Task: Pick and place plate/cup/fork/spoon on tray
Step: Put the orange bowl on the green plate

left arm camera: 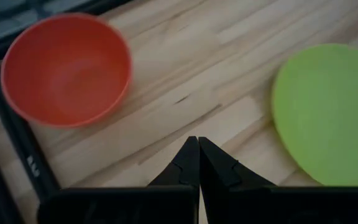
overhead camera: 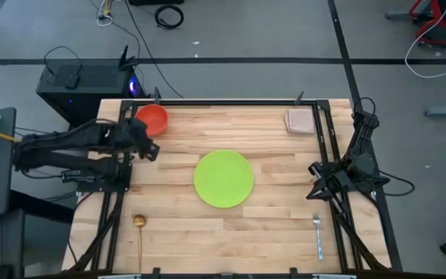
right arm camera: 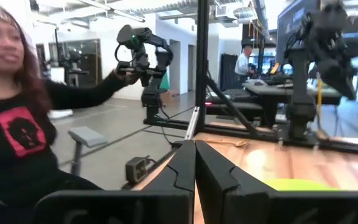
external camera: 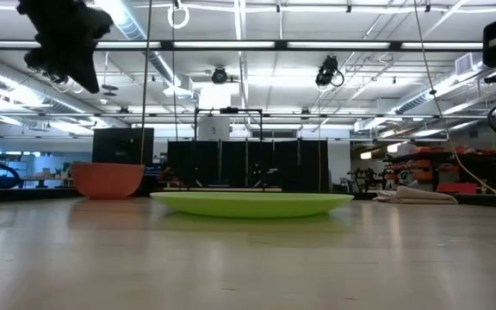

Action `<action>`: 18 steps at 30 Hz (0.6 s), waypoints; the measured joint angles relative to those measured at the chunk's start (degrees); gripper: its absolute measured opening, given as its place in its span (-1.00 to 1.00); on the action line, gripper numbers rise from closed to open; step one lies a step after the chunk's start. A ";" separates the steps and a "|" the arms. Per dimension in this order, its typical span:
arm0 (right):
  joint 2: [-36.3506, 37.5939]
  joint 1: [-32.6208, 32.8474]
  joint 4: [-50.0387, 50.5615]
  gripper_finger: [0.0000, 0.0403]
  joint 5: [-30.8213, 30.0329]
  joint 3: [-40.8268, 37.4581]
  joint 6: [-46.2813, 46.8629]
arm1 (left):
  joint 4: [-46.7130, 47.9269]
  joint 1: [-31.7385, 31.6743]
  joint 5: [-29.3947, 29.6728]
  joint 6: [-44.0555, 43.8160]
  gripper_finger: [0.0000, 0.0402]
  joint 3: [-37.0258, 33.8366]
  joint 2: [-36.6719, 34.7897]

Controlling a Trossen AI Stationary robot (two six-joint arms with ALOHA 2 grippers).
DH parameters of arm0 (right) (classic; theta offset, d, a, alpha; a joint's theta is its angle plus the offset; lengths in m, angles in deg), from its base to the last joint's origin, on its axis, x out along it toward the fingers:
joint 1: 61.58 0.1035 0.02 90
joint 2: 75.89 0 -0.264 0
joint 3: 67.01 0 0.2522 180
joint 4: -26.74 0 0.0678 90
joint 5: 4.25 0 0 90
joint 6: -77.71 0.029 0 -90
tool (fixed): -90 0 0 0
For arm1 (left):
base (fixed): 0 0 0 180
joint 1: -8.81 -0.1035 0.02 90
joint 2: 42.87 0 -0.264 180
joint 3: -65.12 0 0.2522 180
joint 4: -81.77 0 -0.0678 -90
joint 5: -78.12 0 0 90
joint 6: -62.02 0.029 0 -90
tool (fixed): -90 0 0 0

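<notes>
The lime-green plate [overhead camera: 223,178] lies flat in the middle of the table. The red-orange cup [overhead camera: 152,118] stands at the far left corner. The golden spoon [overhead camera: 139,232] lies near the front left edge, the silver fork [overhead camera: 318,236] near the front right. My left gripper [overhead camera: 152,151] is shut and empty, raised above the table between the cup [left arm camera: 66,68] and the plate [left arm camera: 328,112]. My right gripper [overhead camera: 313,194] is shut and empty at the table's right edge. No tray shows.
A pinkish-beige square pad [overhead camera: 300,120] lies at the far right corner. Black frame rails run along the table's left, right and far edges. A person shows beyond the table in the right wrist view [right arm camera: 17,124]. Bare wood lies between plate and front edge.
</notes>
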 joint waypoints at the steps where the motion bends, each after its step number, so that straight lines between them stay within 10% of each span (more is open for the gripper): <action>1: -0.02 0.00 0.05 -0.93 -0.82 0.40 -0.40 | -0.07 -2.03 -0.94 0.67 -0.98 0.00 0.89; 18: -4.32 -4.85 5.58 -0.98 -5.00 8.99 7.38 | -13.10 -23.66 -8.22 15.89 -0.83 0.00 17.65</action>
